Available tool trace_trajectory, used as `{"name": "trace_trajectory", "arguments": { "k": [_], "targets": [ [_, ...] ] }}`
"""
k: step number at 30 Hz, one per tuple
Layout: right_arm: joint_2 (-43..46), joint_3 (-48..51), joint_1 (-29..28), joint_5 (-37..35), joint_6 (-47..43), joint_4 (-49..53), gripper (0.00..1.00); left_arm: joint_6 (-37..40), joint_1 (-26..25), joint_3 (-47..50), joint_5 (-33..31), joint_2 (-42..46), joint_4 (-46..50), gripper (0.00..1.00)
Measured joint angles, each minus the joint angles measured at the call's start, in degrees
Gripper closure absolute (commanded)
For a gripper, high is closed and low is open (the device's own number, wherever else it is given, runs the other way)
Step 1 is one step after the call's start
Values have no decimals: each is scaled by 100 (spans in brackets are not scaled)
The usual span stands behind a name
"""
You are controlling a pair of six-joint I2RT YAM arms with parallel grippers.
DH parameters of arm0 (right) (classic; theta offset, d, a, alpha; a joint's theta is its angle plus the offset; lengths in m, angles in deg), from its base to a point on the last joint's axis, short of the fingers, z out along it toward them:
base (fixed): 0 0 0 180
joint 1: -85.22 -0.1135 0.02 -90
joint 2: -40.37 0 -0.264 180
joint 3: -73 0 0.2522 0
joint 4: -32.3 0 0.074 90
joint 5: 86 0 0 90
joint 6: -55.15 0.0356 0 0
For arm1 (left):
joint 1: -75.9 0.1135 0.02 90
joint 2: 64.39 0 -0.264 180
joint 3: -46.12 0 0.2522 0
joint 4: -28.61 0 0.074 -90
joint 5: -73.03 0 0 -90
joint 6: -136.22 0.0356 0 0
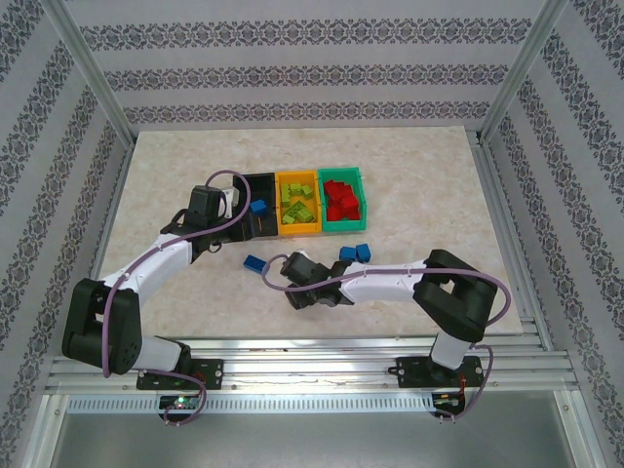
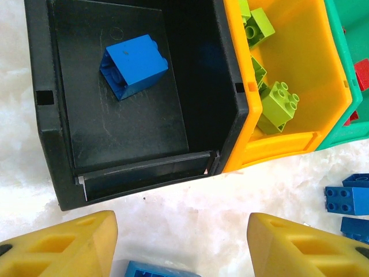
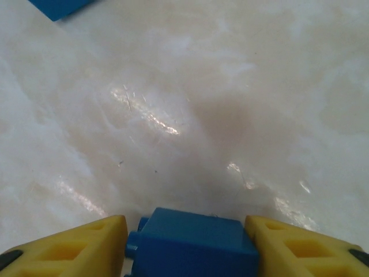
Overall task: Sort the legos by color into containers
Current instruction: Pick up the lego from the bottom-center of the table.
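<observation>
Three containers stand side by side: a black bin (image 1: 255, 185) (image 2: 52, 144), an orange-yellow bin (image 1: 297, 226) (image 2: 300, 86) with lime legos (image 2: 277, 104), and a green bin (image 1: 341, 226) with red legos (image 1: 339, 200). One blue lego (image 2: 134, 64) (image 1: 258, 207) lies in the black bin. My left gripper (image 2: 181, 220) (image 1: 226, 237) hangs open in front of that bin, with a blue lego (image 2: 158, 269) below it. My right gripper (image 3: 184, 222) (image 1: 277, 268) is low over the table, closing on a blue lego (image 3: 193, 245). Another blue lego (image 1: 254, 263) (image 3: 57, 7) lies just left of it.
More loose blue legos (image 1: 355, 253) (image 2: 347, 200) lie on the marble-look table in front of the green bin. The two arms lie close together near the table's middle. Patterned walls and a metal frame (image 1: 97, 93) close in the workspace.
</observation>
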Motion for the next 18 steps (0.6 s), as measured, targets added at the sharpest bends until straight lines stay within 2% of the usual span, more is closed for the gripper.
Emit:
{"name": "trace_trajectory", "arguments": {
  "k": [9,18],
  "targets": [
    [-284,-256,109,-7,-22,-345,57,-236,0,306,188,-2,-186,39],
    [-313,-837,671,251,-286,-763,58,-365,0,765,195,192,-245,39]
  ]
}}
